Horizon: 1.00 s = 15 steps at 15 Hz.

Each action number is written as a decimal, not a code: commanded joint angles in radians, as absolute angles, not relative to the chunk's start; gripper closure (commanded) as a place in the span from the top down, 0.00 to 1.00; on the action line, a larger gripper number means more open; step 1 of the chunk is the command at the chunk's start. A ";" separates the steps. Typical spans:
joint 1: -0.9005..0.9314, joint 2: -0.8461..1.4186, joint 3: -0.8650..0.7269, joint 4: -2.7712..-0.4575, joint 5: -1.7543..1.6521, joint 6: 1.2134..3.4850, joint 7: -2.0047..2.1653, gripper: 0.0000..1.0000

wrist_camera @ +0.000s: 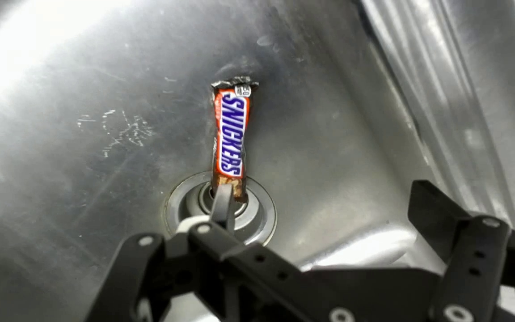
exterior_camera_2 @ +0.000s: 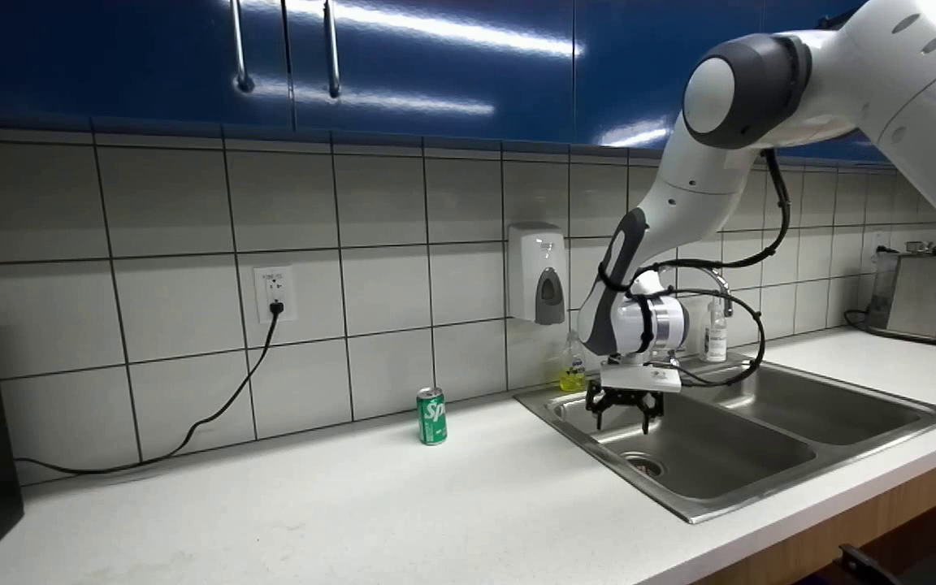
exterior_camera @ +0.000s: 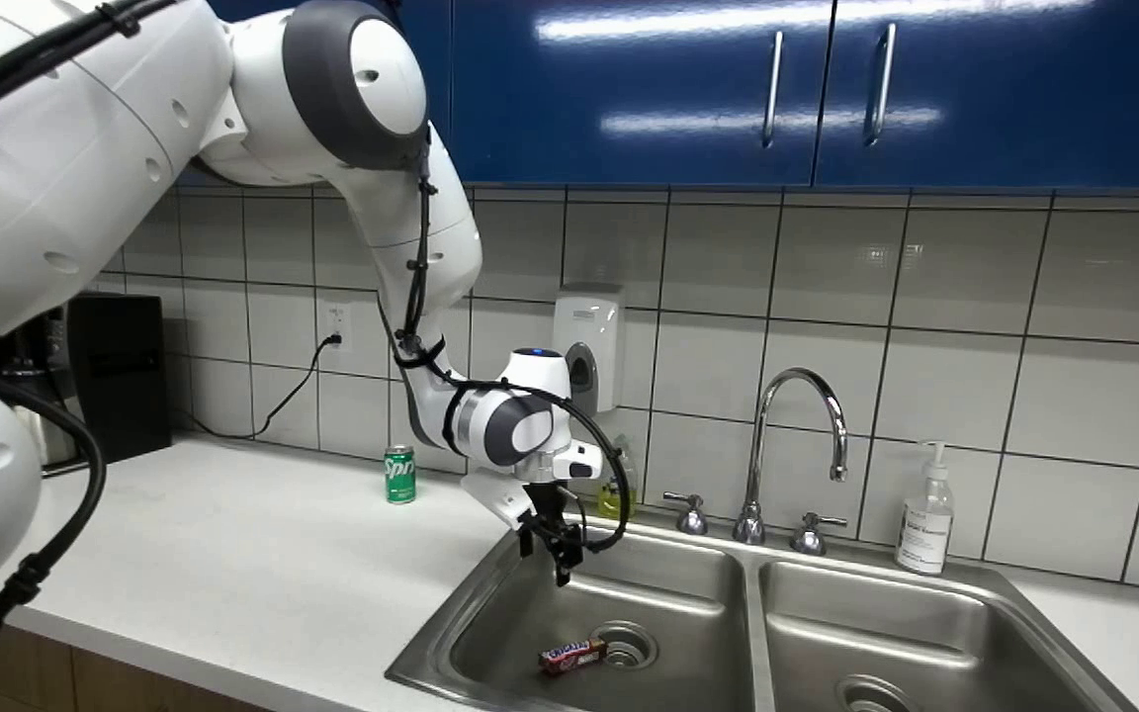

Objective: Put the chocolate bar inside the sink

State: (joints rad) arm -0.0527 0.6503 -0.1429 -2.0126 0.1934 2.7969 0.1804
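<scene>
The chocolate bar [exterior_camera: 572, 657] lies flat on the floor of a basin of the steel sink [exterior_camera: 756, 633], with one end at the round drain [exterior_camera: 634, 648]. In the wrist view the bar [wrist_camera: 232, 134] shows its Snickers label, and its lower end overlaps the drain [wrist_camera: 264, 219]. In an exterior view the sink [exterior_camera_2: 695, 510] shows, but the bar cannot be made out. My gripper [exterior_camera: 545, 559] is open and empty above that basin, apart from the bar. The gripper also shows in an exterior view [exterior_camera_2: 622, 422] and in the wrist view [wrist_camera: 329, 208], where one fingertip covers part of the bar's end.
A chrome faucet [exterior_camera: 756, 465] and its handles stand behind the basins. A yellow soap bottle [exterior_camera: 617, 494] and a pump bottle [exterior_camera: 925, 524] stand along the back. A green can [exterior_camera_2: 431, 416] is on the white counter [exterior_camera_2: 354, 520]. A dispenser [exterior_camera_2: 537, 272] hangs on the wall.
</scene>
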 commanded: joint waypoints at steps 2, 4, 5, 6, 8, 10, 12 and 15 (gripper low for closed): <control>-0.030 0.475 -0.127 -2.193 0.136 2.797 0.150 1.00; -0.035 0.404 -0.099 -2.256 0.119 2.764 0.111 1.00; -0.035 0.373 -0.086 -2.285 0.114 2.748 0.096 1.00; -0.042 0.342 -0.066 -2.311 0.117 2.728 0.073 1.00; -0.057 0.283 -0.023 -2.356 0.133 2.661 0.014 1.00; -0.051 0.223 0.003 -2.402 0.138 2.595 -0.036 1.00; -0.040 0.164 0.025 -2.446 0.142 2.541 -0.085 1.00; -0.013 0.081 0.042 -2.510 0.128 2.483 -0.105 1.00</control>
